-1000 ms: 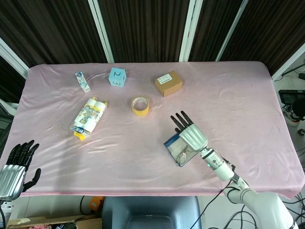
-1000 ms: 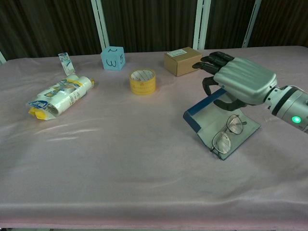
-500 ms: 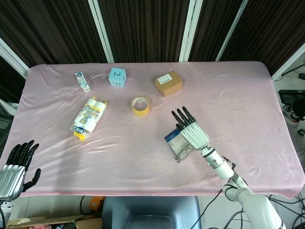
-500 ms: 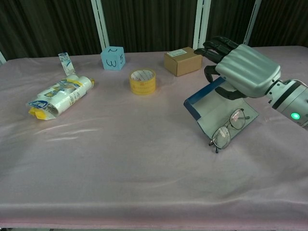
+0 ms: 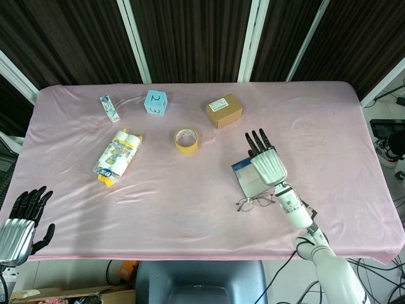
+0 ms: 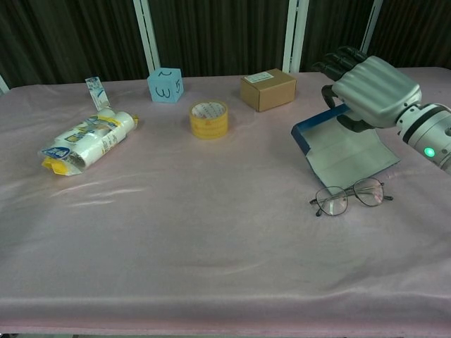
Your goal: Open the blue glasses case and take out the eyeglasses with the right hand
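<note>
The blue glasses case (image 5: 249, 182) (image 6: 347, 153) is held open and tilted up over the pink cloth at the right, its grey inside showing and nothing in it. My right hand (image 5: 267, 163) (image 6: 373, 83) is over its raised lid, with the fingers stretched along the top and the thumb (image 6: 350, 126) curled under, gripping the lid. The eyeglasses (image 5: 255, 202) (image 6: 350, 196) lie folded on the cloth just in front of the case, apart from the hand. My left hand (image 5: 22, 223) hangs off the table's near left corner, fingers apart and holding nothing. The chest view does not show it.
A yellow tape roll (image 5: 186, 140) (image 6: 208, 118) and a brown box (image 5: 223, 110) (image 6: 268, 89) lie behind and left of the case. Further left are a blue cube (image 5: 155, 101), a small tube (image 5: 109, 107) and a wrapped pack of bottles (image 5: 118, 156).
My right hand moved back and to the right, taking the open case with it. The eyeglasses slid out of the case and now lie on the cloth.
</note>
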You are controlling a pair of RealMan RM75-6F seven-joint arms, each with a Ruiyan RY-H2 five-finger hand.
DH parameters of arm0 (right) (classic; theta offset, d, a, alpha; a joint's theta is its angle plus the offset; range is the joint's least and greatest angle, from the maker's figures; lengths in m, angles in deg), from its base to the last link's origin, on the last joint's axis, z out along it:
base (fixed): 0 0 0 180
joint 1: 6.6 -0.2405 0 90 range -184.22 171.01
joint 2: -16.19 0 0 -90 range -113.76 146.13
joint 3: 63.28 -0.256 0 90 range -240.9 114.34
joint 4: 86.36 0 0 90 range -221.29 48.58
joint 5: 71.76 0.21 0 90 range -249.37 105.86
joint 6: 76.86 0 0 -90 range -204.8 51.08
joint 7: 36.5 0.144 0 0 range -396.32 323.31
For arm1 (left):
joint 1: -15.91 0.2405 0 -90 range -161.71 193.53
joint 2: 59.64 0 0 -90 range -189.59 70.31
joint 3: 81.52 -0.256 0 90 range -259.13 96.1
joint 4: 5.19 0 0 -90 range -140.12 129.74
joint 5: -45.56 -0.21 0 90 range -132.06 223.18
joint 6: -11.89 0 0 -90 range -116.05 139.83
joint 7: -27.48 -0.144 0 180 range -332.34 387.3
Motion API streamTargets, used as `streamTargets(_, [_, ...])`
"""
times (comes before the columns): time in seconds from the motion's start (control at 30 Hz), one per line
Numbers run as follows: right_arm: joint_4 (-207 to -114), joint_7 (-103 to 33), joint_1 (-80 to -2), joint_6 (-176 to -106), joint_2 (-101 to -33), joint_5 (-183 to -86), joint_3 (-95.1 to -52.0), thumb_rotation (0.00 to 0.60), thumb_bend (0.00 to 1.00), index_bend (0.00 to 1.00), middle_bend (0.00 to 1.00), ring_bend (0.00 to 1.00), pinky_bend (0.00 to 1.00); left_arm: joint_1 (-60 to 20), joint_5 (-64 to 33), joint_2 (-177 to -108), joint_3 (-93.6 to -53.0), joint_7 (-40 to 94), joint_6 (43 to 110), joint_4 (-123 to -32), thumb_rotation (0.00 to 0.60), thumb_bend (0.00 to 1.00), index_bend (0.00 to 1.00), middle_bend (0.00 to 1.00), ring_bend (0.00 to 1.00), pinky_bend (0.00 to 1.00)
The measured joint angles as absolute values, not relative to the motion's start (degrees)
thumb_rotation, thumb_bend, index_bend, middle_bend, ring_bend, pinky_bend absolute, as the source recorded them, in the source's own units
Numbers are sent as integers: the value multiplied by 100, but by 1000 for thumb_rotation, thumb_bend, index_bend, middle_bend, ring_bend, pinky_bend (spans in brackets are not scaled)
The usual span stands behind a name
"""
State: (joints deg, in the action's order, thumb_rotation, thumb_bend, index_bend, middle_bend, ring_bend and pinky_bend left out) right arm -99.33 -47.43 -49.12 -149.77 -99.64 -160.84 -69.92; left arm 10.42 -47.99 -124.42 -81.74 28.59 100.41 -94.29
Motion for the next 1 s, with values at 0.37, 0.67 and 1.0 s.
streamTargets(0.37, [-9621, -5189, -5094, -13707, -9967, -15596, -7255, 600, 389, 204, 158, 0, 0, 996, -4770, -12485, -8174, 2728, 9936, -9460, 600, 426, 0, 0, 0, 62])
streamTargets(0.67, [-10048, -4700, -4952, -13309, -9509, -15588, -7173, 600, 252, 146, 140, 0, 0, 1015, -4745, -12497, -8157, 2707, 9984, -9482, 600, 426, 0, 0, 0, 67])
streamTargets(1.0, [-12097, -4091, -4473, -15163, -8059, -16371, -6533, 600, 268, 447, 141, 0, 0, 1039, -4741, -12504, -8146, 2677, 10032, -9502, 600, 426, 0, 0, 0, 72])
